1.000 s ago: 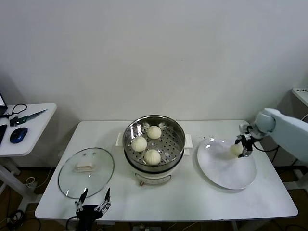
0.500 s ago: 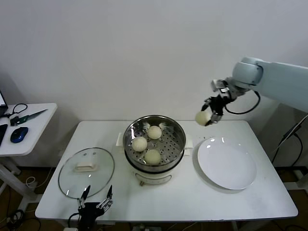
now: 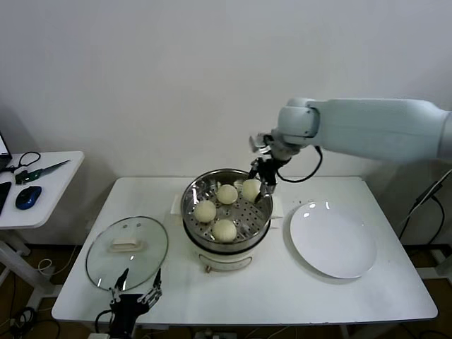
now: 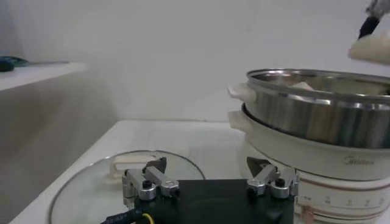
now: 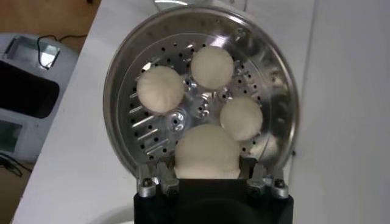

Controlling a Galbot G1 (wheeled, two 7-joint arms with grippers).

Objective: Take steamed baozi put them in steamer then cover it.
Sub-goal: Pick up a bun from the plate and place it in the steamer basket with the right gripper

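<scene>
The steamer (image 3: 192,185) stands mid-table, a steel pot on a white base. Three steamed baozi (image 3: 205,210) lie on its perforated tray. My right gripper (image 3: 258,185) is shut on the fourth baozi (image 3: 250,189) and holds it just inside the pot's far right side. In the right wrist view this baozi (image 5: 207,151) sits between the fingers above the tray (image 5: 152,131), with the other three beyond it. The cover (image 3: 127,244), a glass lid with a cream handle, lies flat on the table left of the steamer. My left gripper (image 3: 134,295) is open and empty at the table's front edge near the lid.
An empty white plate (image 3: 332,240) lies right of the steamer. A small side table (image 3: 49,180) with a mouse and cables stands at the far left. In the left wrist view the lid (image 4: 91,189) and the steamer (image 4: 317,109) lie ahead of the open gripper (image 4: 210,178).
My right gripper lifted the baozi off the plate, carried it up and to the left, and now holds it low over the steamer. The left arm stays put.
</scene>
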